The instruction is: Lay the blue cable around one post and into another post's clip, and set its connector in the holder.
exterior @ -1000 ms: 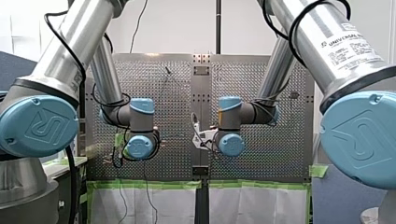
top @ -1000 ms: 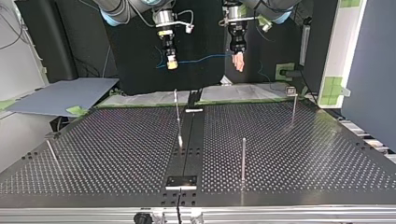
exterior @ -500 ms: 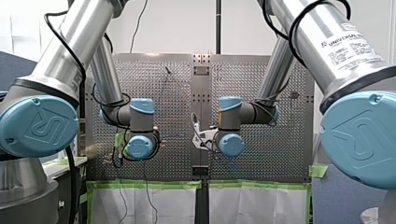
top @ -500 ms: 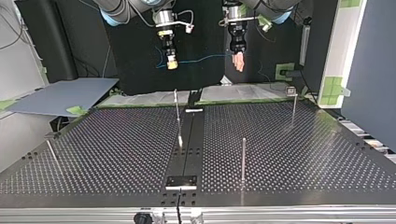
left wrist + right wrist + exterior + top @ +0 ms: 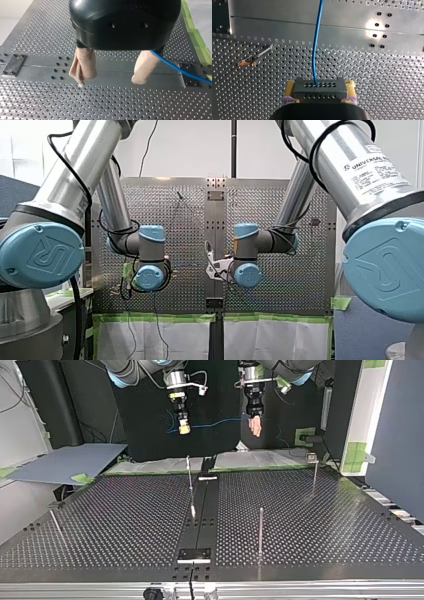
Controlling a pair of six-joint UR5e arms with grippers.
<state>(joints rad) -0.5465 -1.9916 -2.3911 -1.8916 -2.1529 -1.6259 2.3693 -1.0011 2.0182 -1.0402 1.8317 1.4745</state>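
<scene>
The top view shows both grippers high above the far edge of the perforated table (image 5: pixel 125 525). My right gripper (image 5: pixel 184 428), with yellow pads, is shut on a grey connector block (image 5: pixel 319 89). The blue cable (image 5: pixel 317 45) leaves that block and runs ahead of the gripper. It stretches across as a thin blue cable (image 5: pixel 215 423) to my left gripper (image 5: pixel 255 429). My left gripper (image 5: pixel 110 80) is open, its beige fingers (image 5: pixel 83 66) wide apart with nothing between them. The cable (image 5: pixel 175 68) passes along the outer side of one finger.
Thin metal posts stand on the table: one (image 5: pixel 189 480) by the centre strip, one (image 5: pixel 260 530) nearer the camera, one (image 5: pixel 315 472) at the top view's right, a leaning one (image 5: pixel 54 522) at its left. A small metal plate (image 5: pixel 195 554) sits on the centre strip.
</scene>
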